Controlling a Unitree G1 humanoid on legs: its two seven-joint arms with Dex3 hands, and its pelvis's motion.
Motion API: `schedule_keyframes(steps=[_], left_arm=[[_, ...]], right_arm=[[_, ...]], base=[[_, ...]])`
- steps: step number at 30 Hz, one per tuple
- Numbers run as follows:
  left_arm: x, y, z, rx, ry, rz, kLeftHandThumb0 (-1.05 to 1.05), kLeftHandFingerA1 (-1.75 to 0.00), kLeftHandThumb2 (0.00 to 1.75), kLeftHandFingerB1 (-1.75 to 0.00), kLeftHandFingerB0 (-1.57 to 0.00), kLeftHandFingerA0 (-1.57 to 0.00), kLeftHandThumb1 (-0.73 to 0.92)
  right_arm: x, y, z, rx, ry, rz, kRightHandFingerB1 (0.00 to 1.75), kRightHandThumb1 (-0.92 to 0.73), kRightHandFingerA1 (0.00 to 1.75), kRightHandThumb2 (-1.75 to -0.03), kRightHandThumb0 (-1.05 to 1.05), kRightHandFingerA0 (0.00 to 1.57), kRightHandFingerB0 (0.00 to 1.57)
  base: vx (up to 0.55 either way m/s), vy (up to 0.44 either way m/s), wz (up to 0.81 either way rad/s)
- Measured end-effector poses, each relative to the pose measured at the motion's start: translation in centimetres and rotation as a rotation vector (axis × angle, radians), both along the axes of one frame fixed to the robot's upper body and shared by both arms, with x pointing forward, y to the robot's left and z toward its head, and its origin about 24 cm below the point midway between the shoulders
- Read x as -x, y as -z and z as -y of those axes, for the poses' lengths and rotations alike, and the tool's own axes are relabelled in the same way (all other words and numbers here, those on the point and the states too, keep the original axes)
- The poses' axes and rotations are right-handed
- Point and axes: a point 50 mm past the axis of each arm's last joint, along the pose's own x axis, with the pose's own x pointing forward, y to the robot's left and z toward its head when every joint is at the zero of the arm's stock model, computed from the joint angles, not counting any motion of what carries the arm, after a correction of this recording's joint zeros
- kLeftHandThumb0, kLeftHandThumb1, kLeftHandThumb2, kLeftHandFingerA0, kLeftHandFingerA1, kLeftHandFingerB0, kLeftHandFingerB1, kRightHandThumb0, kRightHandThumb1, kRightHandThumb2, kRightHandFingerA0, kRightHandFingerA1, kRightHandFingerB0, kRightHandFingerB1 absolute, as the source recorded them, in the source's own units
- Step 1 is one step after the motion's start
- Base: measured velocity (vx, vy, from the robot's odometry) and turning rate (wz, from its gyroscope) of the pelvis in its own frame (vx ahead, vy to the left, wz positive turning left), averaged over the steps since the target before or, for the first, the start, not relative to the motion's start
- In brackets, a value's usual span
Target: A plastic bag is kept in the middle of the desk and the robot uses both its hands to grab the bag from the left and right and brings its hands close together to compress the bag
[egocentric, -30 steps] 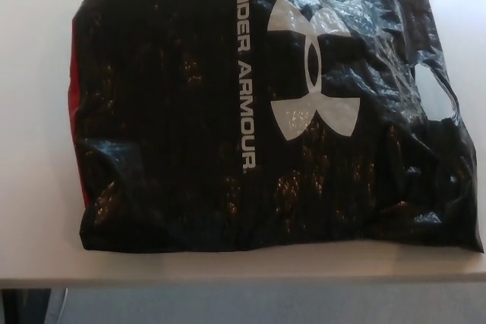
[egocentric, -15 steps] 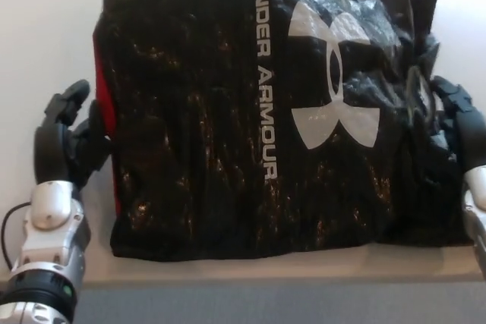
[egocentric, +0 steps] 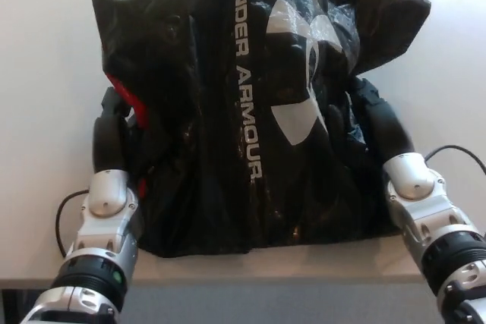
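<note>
A black plastic bag (egocentric: 228, 104) with white "UNDER ARMOUR" lettering and a logo lies on the white desk (egocentric: 45, 73). It bulges upward in the middle, with a red inner edge (egocentric: 125, 92) showing at its left side. My left hand (egocentric: 114, 138) presses into the bag's left side, its fingers closed on the plastic. On the opposite side my right hand (egocentric: 376, 123) digs into the bag, fingers wrapped in its folds. Both silver forearms rise from the bottom corners.
The desk's front edge (egocentric: 250, 275) runs along the bottom of the view, with grey floor below it. A black cable (egocentric: 64, 214) loops beside my left wrist, and another (egocentric: 456, 153) beside my right.
Both hands have moved inward from the bag's outer edges and closed on its sides. The bag is narrower and puffed up higher than before.
</note>
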Motion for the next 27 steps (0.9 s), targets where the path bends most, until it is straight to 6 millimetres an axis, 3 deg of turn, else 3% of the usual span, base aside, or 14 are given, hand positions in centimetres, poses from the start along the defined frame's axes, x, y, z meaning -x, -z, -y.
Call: schedule_keyframes(steps=[9,10,11,12,13,14,19,20,21,23,24,25,26,27], left_arm=[[-0.6,-1.1,4.2,0.056,0.088,0.027,-0.72,-0.17,1.23,-0.25,-0.06,0.00,0.91],[-0.6,-1.1,4.2,0.058,0.088,0.027,-0.69,-0.19,1.23,-0.27,-0.06,0.00,0.90],[-0.6,-1.1,4.3,0.061,0.088,0.026,-0.72,-0.16,1.23,-0.24,-0.06,0.00,0.92],[-0.6,-1.1,4.4,0.065,0.087,0.026,-0.73,-0.16,1.23,-0.24,-0.06,0.00,0.92],[-0.6,-1.1,4.4,0.067,0.087,0.026,-0.73,-0.16,1.23,-0.24,-0.06,0.00,0.92],[-0.6,-1.1,4.4,0.069,0.085,0.025,-0.74,-0.15,1.23,-0.23,-0.06,0.00,0.92],[-0.6,-1.0,4.2,0.075,0.083,0.021,-0.76,-0.15,1.23,-0.23,-0.07,0.00,0.92],[-0.6,-1.0,4.2,0.077,0.085,0.019,-0.75,-0.15,1.23,-0.23,-0.06,0.00,0.92],[-0.6,-1.0,4.2,0.076,0.086,0.017,-0.73,-0.20,0.87,-0.25,-0.11,0.00,0.92],[-0.6,-1.0,3.9,0.064,0.089,0.016,-0.73,-0.24,0.81,-0.27,-0.14,-0.04,0.92],[-0.6,-0.9,3.4,0.046,0.089,0.014,-0.73,-0.31,0.72,-0.28,-0.17,-0.11,0.92],[-0.6,-0.9,3.1,0.037,0.086,0.014,-0.84,-0.06,1.25,-0.05,0.00,0.00,0.89],[-0.5,-0.8,1.4,0.001,0.069,0.018,-0.84,-0.06,1.25,-0.05,0.00,0.00,0.89],[-0.4,-0.8,0.4,-0.018,0.056,0.019,-0.77,-0.27,0.79,-0.26,-0.15,-0.05,0.92]], right_arm=[[0.6,0.2,-3.8,-0.161,-0.086,-0.023,0.16,-0.85,0.17,-1.25,-0.82,0.00,0.00],[0.6,0.2,-3.8,-0.167,-0.084,-0.023,0.12,-0.92,0.09,-0.88,-0.82,0.00,0.00],[0.6,0.2,-3.8,-0.173,-0.082,-0.023,0.15,-0.92,0.11,-0.87,-0.83,0.00,0.00],[0.6,0.2,-3.8,-0.179,-0.081,-0.023,0.18,-0.84,0.19,-1.24,-0.79,0.00,0.00],[0.6,0.2,-3.8,-0.183,-0.080,-0.024,0.18,-0.84,0.19,-1.24,-0.79,0.00,0.00],[0.6,0.2,-3.8,-0.186,-0.081,-0.024,0.14,-0.92,0.11,-0.87,-0.82,0.00,0.00],[0.7,0.2,-3.8,-0.190,-0.091,-0.024,0.17,-0.78,0.11,-1.02,-0.83,0.00,0.00],[0.7,0.2,-3.7,-0.190,-0.091,-0.023,0.15,-0.92,0.16,-0.78,-0.83,0.00,0.00],[0.7,0.2,-3.7,-0.191,-0.091,-0.023,0.13,-0.76,0.20,-1.04,-0.87,0.00,0.00],[0.7,0.2,-3.3,-0.197,-0.091,-0.022,0.20,-0.73,0.27,-1.15,-0.81,0.00,0.00],[0.7,0.2,-2.9,-0.194,-0.091,-0.020,0.24,-0.91,0.25,-0.67,-0.87,0.04,0.07],[0.7,0.2,-2.6,-0.189,-0.089,-0.018,0.09,-0.92,0.15,-1.29,-0.92,0.00,0.00],[0.5,0.2,-0.9,-0.156,-0.069,-0.009,0.09,-0.92,0.15,-1.29,-0.92,0.00,0.00],[0.5,0.2,0.1,-0.137,-0.055,-0.005,0.27,-0.69,0.30,-1.09,-0.81,0.01,0.09]], base=[[0.00,0.000,0.00],[0.00,0.000,0.00],[0.00,0.000,0.00],[0.00,0.000,0.00],[0.00,0.000,0.00],[0.00,0.000,0.00],[0.00,0.000,0.00],[0.00,0.000,0.00],[0.00,0.000,0.00],[0.00,0.000,0.00],[0.00,0.000,0.00],[0.00,0.000,0.00],[0.00,0.000,0.00],[0.00,0.000,0.00]])
